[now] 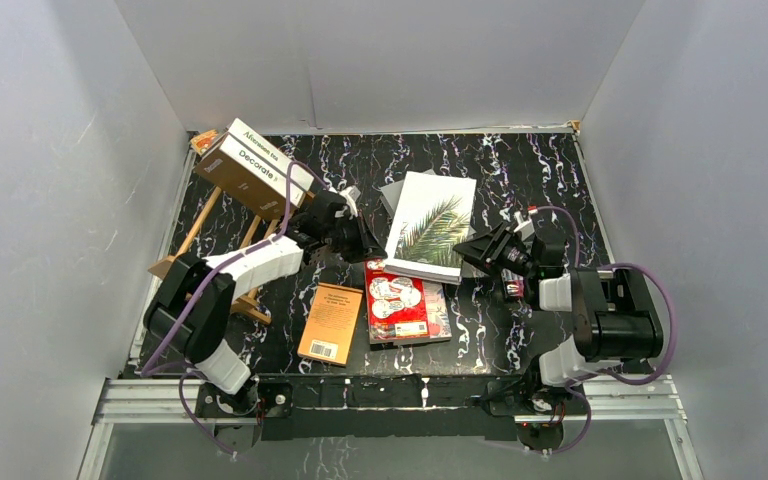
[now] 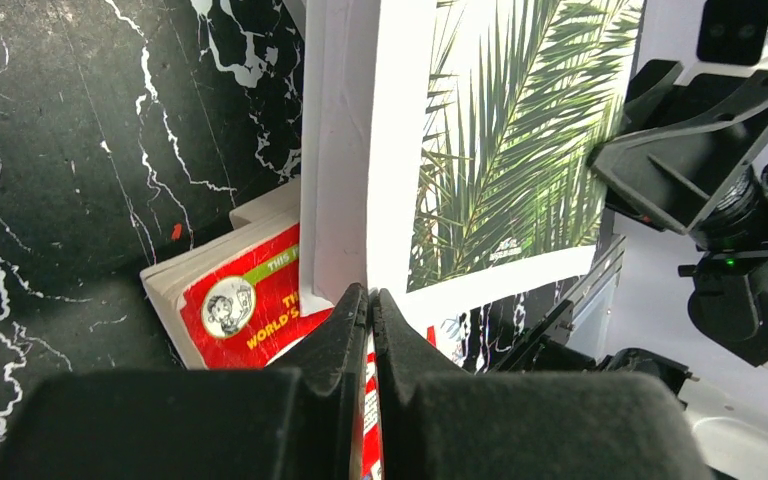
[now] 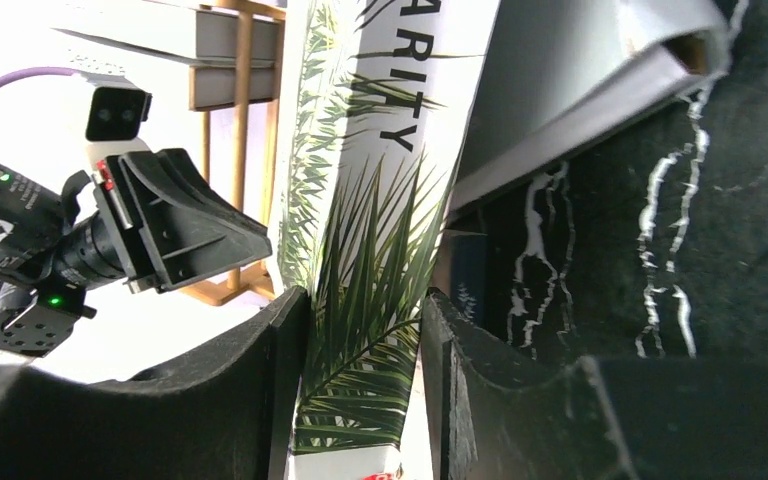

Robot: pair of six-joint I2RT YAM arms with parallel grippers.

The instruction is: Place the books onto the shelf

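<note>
Mid-table, the right claw [image 3: 365, 300] has the right edge of the palm-leaf book [image 1: 430, 225] between its two fingers. The jaws stand partly open, one finger against each face of the book, and they appear to grip it. That book lies tilted across the middle of the black marbled table [image 1: 540, 180], with its near edge over the red illustrated book [image 1: 397, 300]. A grey book [image 1: 392, 190] peeps out from under its far left corner. From the left, the left claw [image 2: 370, 295] reaches in with its fingers pressed fully together and nothing between them. Its tip is at the near left edge of the palm-leaf book, just above the red cover. Whether it touches the white page block cannot be told. The orange paperback [image 1: 330, 322] lies flat just left of the red book, apart from both claws. On the left side of the table stands the wooden shelf [image 1: 197, 228], carrying the brown "Decorate" book [image 1: 250, 172]. A white book [image 1: 265, 150] sits beside it on the far side, the two touching along their long edges
</note>
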